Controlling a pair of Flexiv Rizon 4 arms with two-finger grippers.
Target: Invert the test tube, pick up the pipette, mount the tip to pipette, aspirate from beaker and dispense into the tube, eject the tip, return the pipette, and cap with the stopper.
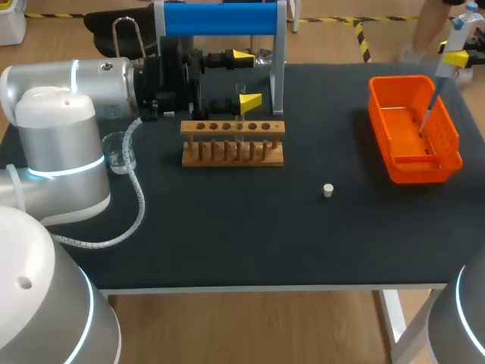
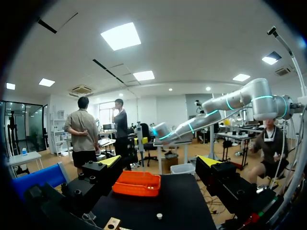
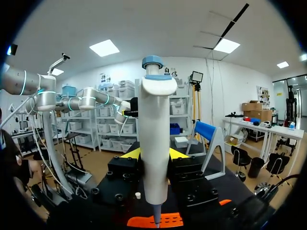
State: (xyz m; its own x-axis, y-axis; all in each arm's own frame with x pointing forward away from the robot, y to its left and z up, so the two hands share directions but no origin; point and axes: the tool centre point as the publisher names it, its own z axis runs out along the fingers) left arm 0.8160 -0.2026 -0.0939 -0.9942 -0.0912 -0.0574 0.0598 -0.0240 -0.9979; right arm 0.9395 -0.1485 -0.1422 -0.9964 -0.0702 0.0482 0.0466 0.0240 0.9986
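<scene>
Right gripper (image 3: 154,154) clamps the pipette (image 3: 154,110) at mid-barrel, above the orange bin (image 1: 420,171) near the bench's far right corner. Judged light, rigid, smooth (slender tip likely fragile). Left gripper (image 1: 247,77) stands spread, empty.

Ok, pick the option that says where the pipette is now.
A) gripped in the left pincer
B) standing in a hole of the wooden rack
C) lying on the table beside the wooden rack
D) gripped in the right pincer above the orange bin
D: the pipette stands upright between both fingers of the right pincer, with its lower end over the orange bin.
</scene>
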